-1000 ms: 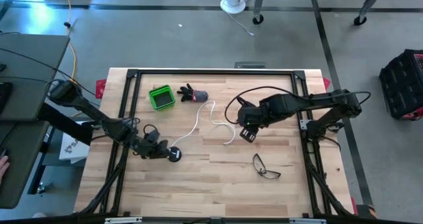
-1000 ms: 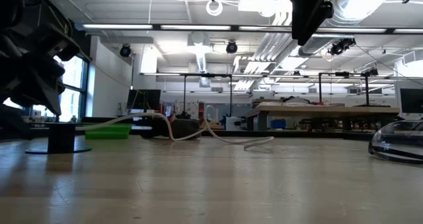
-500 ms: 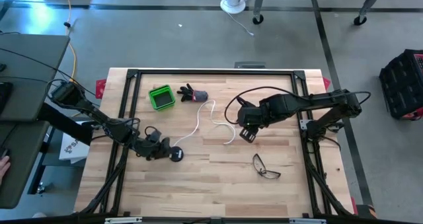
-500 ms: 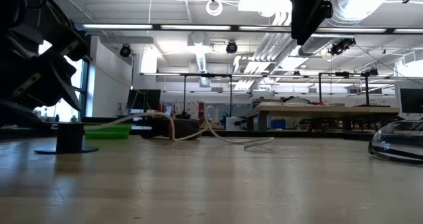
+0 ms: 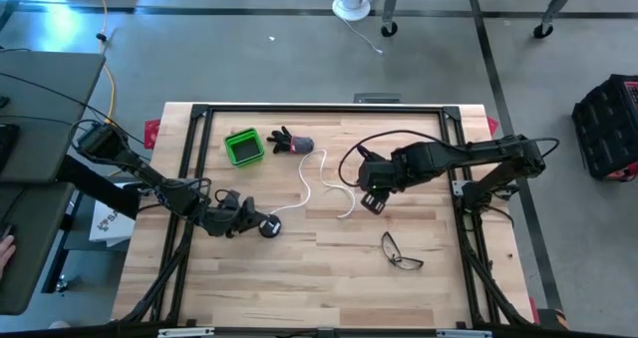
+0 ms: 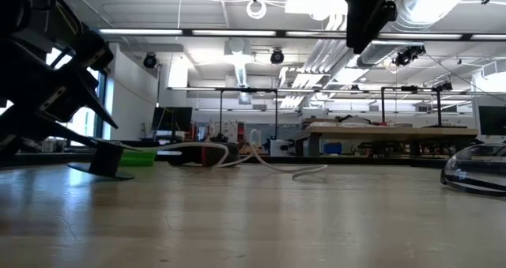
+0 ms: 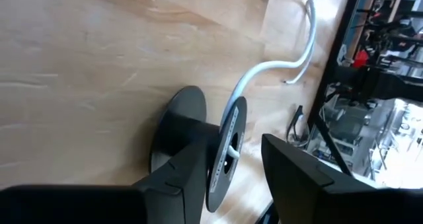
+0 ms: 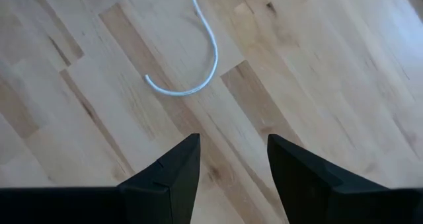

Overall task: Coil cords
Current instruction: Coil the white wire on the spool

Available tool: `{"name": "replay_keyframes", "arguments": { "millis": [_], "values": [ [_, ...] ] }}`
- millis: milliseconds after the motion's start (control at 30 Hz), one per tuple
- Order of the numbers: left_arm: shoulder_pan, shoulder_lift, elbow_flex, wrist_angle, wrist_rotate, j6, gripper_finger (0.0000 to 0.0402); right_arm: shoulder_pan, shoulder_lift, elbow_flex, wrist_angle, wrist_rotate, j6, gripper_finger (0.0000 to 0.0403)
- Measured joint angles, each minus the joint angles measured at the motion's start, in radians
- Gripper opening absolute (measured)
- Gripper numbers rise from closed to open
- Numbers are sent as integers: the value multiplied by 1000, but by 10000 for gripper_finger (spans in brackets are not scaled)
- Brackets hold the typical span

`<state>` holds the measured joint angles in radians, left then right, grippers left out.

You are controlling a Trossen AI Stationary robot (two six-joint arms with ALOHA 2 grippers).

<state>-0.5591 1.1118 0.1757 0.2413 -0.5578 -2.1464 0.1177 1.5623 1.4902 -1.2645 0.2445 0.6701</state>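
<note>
A: Two tools, left to right. The left tool [image 5: 251, 221] straddles the tilted black reel [image 7: 225, 154] near the bench's [image 5: 329, 278] left front, clamping its flange, I'd say.

B: The risk?

A: The reel slipping; the white cord [image 5: 311, 183] snagging.

B: The right tool [image 5: 371, 202]?

A: Fingers apart, empty, above the cord's far end. No readable writing.

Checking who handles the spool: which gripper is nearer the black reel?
Left. The left gripper has its fingers around the black reel, which is tilted on the table. The right gripper hangs open farther off, over the white cord's free end.
</note>
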Motion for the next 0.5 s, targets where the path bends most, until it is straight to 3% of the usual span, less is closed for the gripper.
{"name": "replay_keyframes", "arguments": {
  "millis": [267,500],
  "values": [
    [-12,0,10,-20,29,0,133,-7,0,0,13,0,-15,171],
    [-60,2,101,-259,-20,-51,133,-7,0,0,18,0,-15,171]
  ]
}}
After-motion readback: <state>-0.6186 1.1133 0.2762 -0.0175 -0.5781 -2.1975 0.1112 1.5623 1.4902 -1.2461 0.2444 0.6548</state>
